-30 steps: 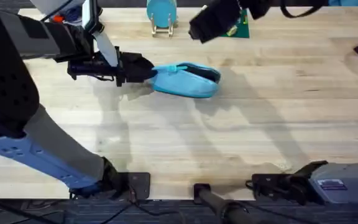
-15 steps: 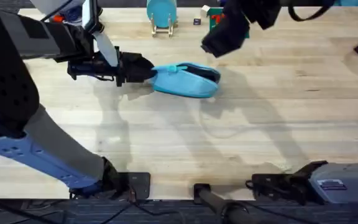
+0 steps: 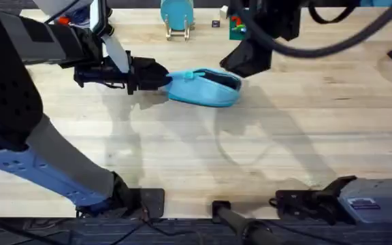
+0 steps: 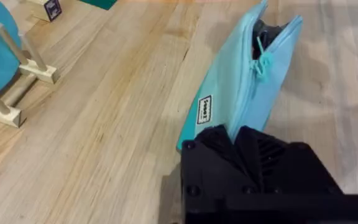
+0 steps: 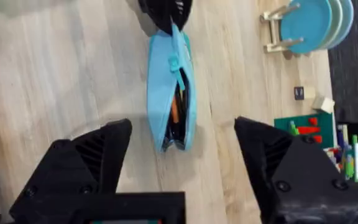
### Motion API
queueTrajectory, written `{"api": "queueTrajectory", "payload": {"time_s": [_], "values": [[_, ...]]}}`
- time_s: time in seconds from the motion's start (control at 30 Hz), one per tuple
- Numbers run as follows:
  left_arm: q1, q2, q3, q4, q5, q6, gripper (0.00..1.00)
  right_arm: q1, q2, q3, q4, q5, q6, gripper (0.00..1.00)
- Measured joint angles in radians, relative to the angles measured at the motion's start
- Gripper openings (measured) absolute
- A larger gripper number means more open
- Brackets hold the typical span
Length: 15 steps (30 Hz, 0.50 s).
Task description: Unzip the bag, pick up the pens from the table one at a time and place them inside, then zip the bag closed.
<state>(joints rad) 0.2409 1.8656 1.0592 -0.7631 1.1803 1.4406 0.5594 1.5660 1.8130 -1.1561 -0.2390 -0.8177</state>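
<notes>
Turquoise bag (image 3: 203, 88) lying on the wood surface (image 3: 284, 143), long axis left–right, near end pinched by the left claw (image 3: 163, 77), unzipped far end gaping toward the right claw (image 5: 182, 155) — fingers spread wide, pens (image 5: 175, 115) visible inside.

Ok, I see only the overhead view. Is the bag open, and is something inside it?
Observer: Yes. In the right wrist view the bag gapes, with pens inside.
Operator: Where is the zipper pull?
Observer: The zipper pull sits partway along, nearer the left gripper, which is shut on the bag's end.
Operator: Is the right gripper open?
Observer: Yes, the right gripper is open wide, above the bag's open end.
</notes>
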Motion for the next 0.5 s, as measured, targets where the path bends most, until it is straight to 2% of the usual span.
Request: {"api": "queueTrajectory", "payload": {"time_s": [0.5], "values": [[0.000, 0.000, 0.000, 0.000, 0.000, 0.000, 0.039, 0.043, 0.084, 0.000, 0.014, 0.007, -0.029, 0.996]]}}
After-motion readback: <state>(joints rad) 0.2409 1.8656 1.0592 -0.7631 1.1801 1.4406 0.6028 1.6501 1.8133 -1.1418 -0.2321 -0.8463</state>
